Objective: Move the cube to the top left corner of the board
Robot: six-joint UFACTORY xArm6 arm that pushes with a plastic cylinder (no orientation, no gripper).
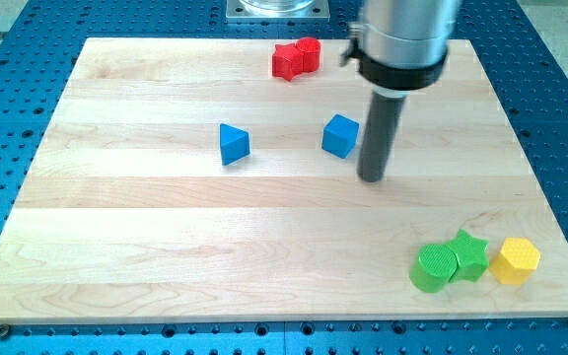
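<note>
A blue cube (340, 136) sits on the wooden board (146, 247), a little right of centre in the upper half. My tip (371, 178) rests on the board just to the right of the cube and slightly below it, very close to its right side; I cannot tell if they touch. The rod rises to a grey cylinder at the view's top. The board's top left corner (92, 44) lies far to the left of the cube.
A blue triangular block (233, 144) lies left of the cube. Two red blocks (295, 58) sit together near the top edge. A green cylinder (432, 268), a green star (468, 255) and a yellow hexagonal block (515, 260) cluster at the bottom right.
</note>
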